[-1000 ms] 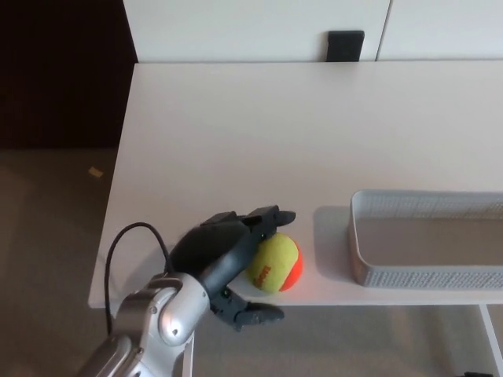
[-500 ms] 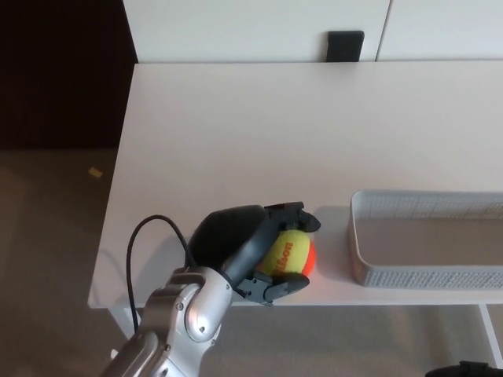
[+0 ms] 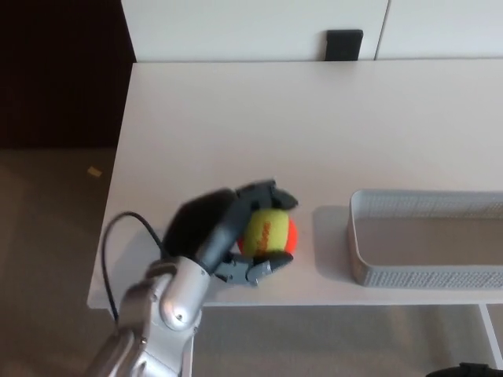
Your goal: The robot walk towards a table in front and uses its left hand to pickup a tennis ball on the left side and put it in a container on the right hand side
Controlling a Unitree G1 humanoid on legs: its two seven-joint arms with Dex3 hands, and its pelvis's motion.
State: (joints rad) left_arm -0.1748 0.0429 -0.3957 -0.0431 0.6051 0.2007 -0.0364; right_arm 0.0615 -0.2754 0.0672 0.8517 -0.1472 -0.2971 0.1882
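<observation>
Head view: tennis ball in left hand.

Matt surfaces, one glossy arm
Smooth matt white table; grey plastic container, right, with finely meshed walls; fuzzy felt tennis ball; left hand matt black plastic, its forearm glossy silver.

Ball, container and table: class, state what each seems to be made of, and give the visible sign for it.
Ball: likely felt over rubber, matt; fuzzy yellow and orange surface with printed lettering.
Container: probably plastic, pale grey; fine mesh-patterned walls.
Table: perhaps laminate or painted board; smooth white top, no grain.
</observation>
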